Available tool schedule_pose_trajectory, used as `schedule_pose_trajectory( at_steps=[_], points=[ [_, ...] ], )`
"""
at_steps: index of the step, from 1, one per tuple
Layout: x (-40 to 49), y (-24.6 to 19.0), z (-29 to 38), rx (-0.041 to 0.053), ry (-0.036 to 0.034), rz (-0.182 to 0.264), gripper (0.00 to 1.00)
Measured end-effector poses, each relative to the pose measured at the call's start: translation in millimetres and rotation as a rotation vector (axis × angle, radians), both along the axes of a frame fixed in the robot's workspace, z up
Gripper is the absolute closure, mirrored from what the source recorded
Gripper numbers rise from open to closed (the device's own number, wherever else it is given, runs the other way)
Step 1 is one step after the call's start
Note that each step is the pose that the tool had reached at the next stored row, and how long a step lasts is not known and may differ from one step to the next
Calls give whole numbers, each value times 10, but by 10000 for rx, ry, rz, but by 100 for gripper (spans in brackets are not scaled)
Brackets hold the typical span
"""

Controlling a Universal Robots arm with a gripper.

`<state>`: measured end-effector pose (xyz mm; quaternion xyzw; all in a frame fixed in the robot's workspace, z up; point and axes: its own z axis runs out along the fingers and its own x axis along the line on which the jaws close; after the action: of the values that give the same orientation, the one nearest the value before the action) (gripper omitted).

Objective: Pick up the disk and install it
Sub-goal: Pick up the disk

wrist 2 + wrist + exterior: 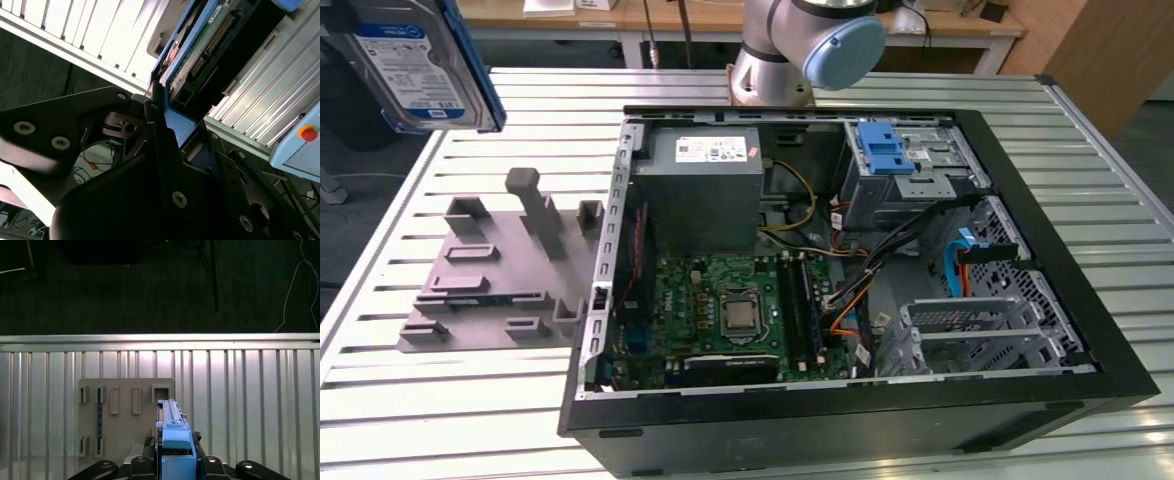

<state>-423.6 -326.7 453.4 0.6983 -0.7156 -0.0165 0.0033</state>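
Soft, even overhead light on the table (454, 420) in the exterior view, and shadows on it are faint. The computer case (854, 420) on the table goes dim in its inner corners. In the first wrist view, a strong glare band runs along the table's edge (160, 340), and the floor beyond the table is nearly black. In the second wrist view, the table (100, 35) blows out to white. The gripper (172, 120), clamped on the disk (210, 45), is a dark silhouette against it.
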Motion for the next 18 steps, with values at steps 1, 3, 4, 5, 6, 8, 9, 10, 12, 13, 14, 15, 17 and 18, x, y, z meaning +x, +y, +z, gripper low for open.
schedule_pose_trajectory(
  at_steps=[1, 3, 4, 5, 6, 8, 9, 10, 12, 13, 14, 15, 17, 18],
  points=[
    [0, 0, 11, 0, -1, 0, 64],
    [0, 0, 33, 0, 0, 1, 64],
    [0, 0, 43, 0, -1, 1, 64],
    [0, 0, 54, 0, 0, 1, 64],
    [0, 0, 64, 0, -1, 1, 64],
    [0, 0, 82, 1, -1, 1, 64],
    [0, 0, 92, 1, -1, 1, 64],
    [0, 0, 101, 1, -1, 1, 64],
    [0, 0, 119, 1, -1, 1, 64],
    [0, 0, 129, 0, 0, 1, 64],
    [0, 0, 139, 0, 0, 1, 64],
    [0, 0, 148, 0, -1, 1, 64],
    [0, 0, 170, 0, 0, 1, 64],
    [0, 0, 180, 0, 0, 1, 64]
  ],
)
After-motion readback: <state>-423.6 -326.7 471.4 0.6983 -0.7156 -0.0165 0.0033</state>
